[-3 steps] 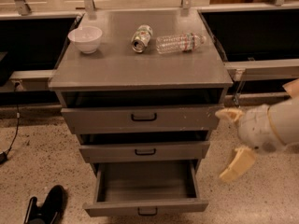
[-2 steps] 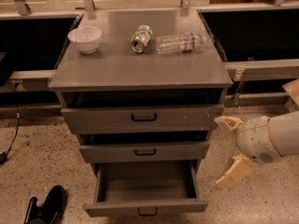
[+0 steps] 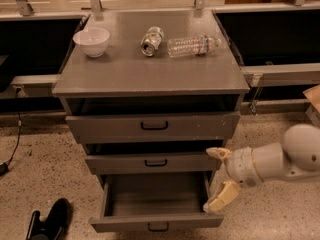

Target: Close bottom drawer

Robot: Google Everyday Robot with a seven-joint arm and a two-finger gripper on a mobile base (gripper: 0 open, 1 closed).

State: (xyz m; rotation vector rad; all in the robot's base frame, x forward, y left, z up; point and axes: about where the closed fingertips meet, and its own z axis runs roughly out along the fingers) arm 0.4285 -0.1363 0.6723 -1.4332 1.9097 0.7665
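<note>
The bottom drawer [image 3: 155, 223] is the lowest of the grey cabinet's three. It stands pulled far out, its inside empty, with a small black bar handle [image 3: 158, 228] on its low front panel. My gripper [image 3: 219, 176] is open, its two cream fingers spread apart. It hangs at the drawer's right side, the lower finger [image 3: 223, 196] just above the drawer's right front corner, the upper finger [image 3: 218, 154] near the middle drawer's right end. The arm reaches in from the right.
The middle drawer [image 3: 150, 162] and top drawer [image 3: 152, 126] stand slightly out. On the cabinet top lie a white bowl [image 3: 91, 41], a can [image 3: 151, 40] and a plastic bottle [image 3: 193, 45]. A black shoe [image 3: 49, 222] lies on the floor at lower left.
My gripper and arm have moved left and down, closer to the bottom drawer's right side. The drawers have not moved.
</note>
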